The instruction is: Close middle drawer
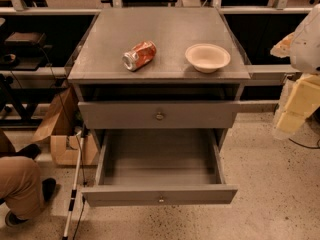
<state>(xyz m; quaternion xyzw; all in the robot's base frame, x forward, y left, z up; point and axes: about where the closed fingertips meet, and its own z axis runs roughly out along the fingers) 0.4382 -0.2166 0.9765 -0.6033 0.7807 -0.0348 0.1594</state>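
The middle drawer is pulled far out of the grey cabinet. Its long plain tray is empty, and a small round knob sits at the centre of its low front panel. Above it is another grey drawer front with a like knob, standing slightly out with a dark gap over it. My gripper hangs at the right edge of the view, to the right of the cabinet and apart from both drawers, under the white arm.
A crushed orange can lies on the cabinet top next to a pale bowl. A person's leg and shoe are at the lower left. A white stick and a cardboard box stand left of the open drawer.
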